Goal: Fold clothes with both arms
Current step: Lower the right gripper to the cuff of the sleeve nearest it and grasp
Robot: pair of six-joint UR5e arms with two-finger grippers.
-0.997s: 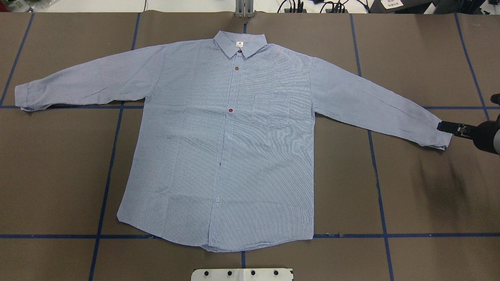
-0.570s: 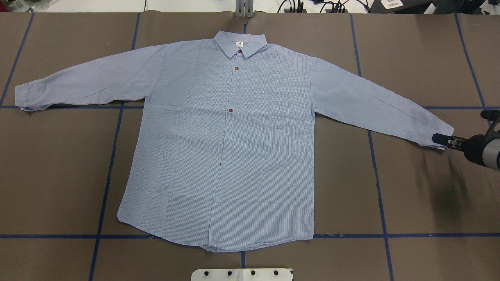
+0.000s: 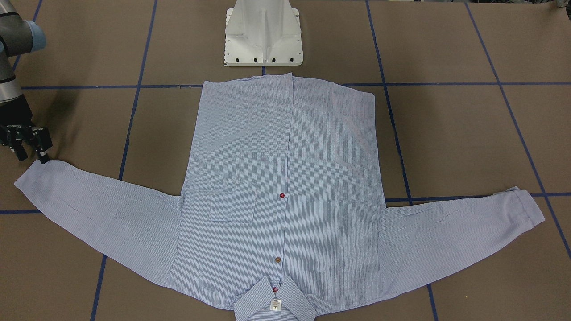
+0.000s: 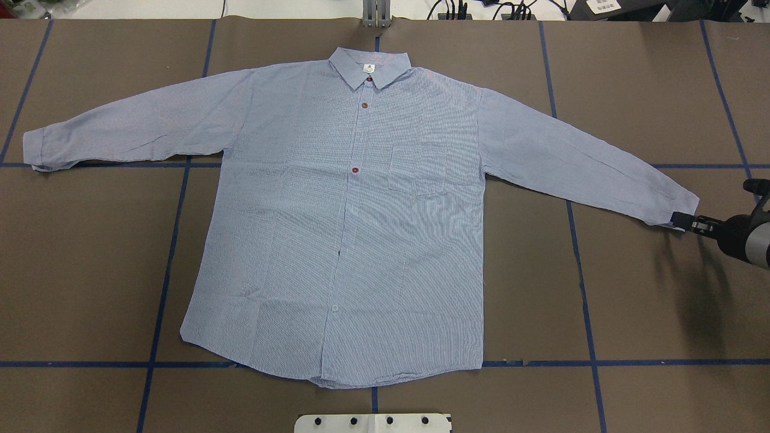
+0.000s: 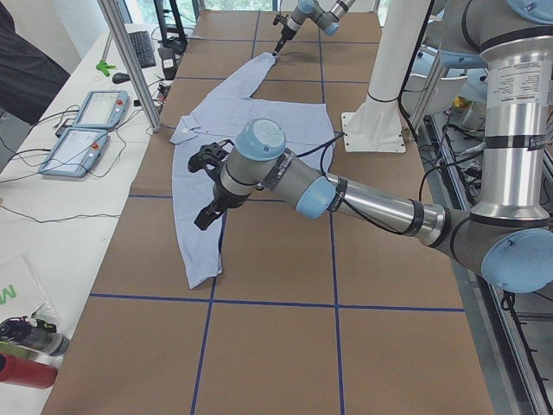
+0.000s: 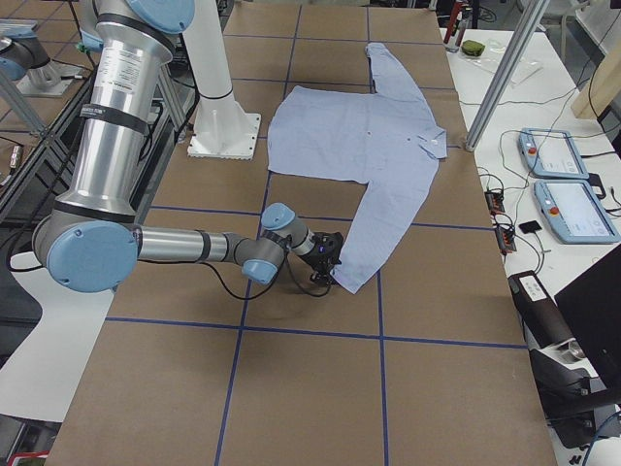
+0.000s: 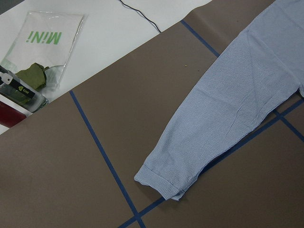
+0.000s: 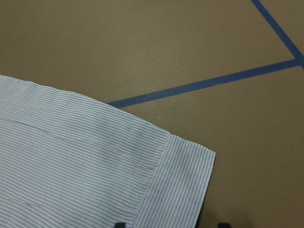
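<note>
The light blue striped shirt point(image 4: 361, 240) lies flat and face up on the brown table, collar at the far side, both sleeves spread outward. My right gripper point(image 4: 683, 221) is low at the right sleeve's cuff point(image 4: 674, 207), at its near corner. It is closing: in the right wrist view the cuff point(image 8: 185, 175) lies between the two black fingertips point(image 8: 119, 224) at the bottom edge. My left gripper point(image 5: 202, 190) shows only in the exterior left view, hovering above the left sleeve, and I cannot tell its state. The left wrist view looks down on the left cuff point(image 7: 161, 178).
The white pedestal base point(image 3: 263, 35) stands just in front of the shirt's hem. Blue tape lines point(image 4: 577, 240) cross the brown table cover. Beyond the far edge a white side table holds control pendants point(image 5: 86, 130), a plastic bag point(image 7: 38, 52), cables and a metal post point(image 5: 130, 60).
My right gripper has lowered to the right cuff's near corner. The shirt has not moved.
</note>
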